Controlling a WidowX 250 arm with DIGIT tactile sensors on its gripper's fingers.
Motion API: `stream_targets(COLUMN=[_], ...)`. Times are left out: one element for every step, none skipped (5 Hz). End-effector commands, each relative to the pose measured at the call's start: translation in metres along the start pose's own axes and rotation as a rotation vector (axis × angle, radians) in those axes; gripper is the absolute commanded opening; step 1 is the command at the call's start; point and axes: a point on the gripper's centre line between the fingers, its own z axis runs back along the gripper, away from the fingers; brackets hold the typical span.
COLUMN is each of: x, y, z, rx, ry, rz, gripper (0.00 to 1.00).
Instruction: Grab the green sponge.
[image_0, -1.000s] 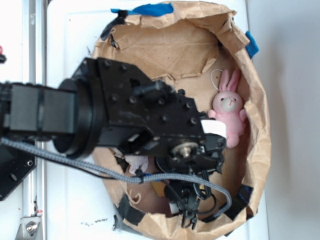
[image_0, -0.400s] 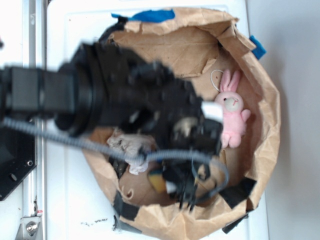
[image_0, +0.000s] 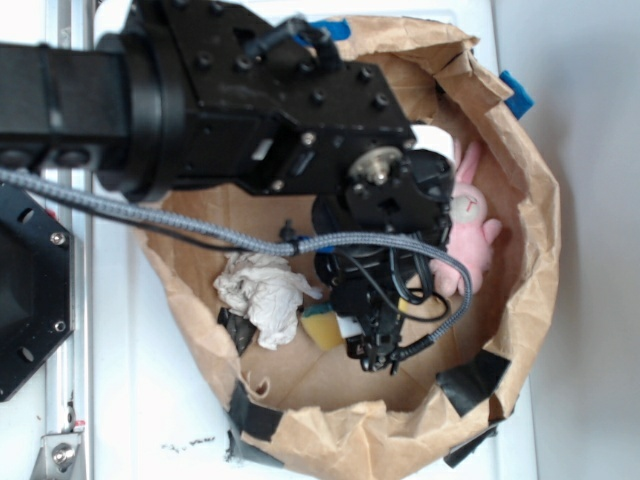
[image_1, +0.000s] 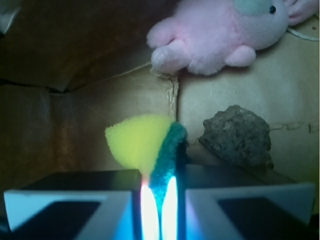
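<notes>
while pinching the green sponge (image_1: 150, 150) nearly flat, tool (image_1: 159, 200) almost closed, just left of the brown rock (image_1: 236, 134).

Much hidden behind the arm
The arm covers the left edge of the pink bunny (image_0: 478, 235) and part of the green sponge (image_0: 322, 327); the wrist view crops the bunny's head, and the pincer (image_1: 159, 200) pinches the sponge's lower end from sight.

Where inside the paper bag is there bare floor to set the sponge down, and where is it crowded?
Bare floor lies at the near rim of the bag, below the gripper pinching the sponge. It is crowded between the paper wad and the bunny; a rock sits near the bunny.
</notes>
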Motion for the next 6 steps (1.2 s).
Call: stream_targets(x=[0.009, -0.001, -0.006, -0.007, 0.003, 0.009], y=[-0.001, -0.008, -0.014, -0.011, 0.005, 0.027], z=[0.014, 0.006, -0.005, 0.005, 0.031, 0.071], rx=[0.012, 0.023, 0.043, 0.037, 0.140, 0.169], ry=[-0.074, -0.059, -0.058, -0.060, -0.109, -0.081], rz=[-0.023, -0.037, -0.073, -0.064, -0.015, 0.030], gripper=[0.00, 0.00, 0.00, 0.00, 0.00, 0.00])
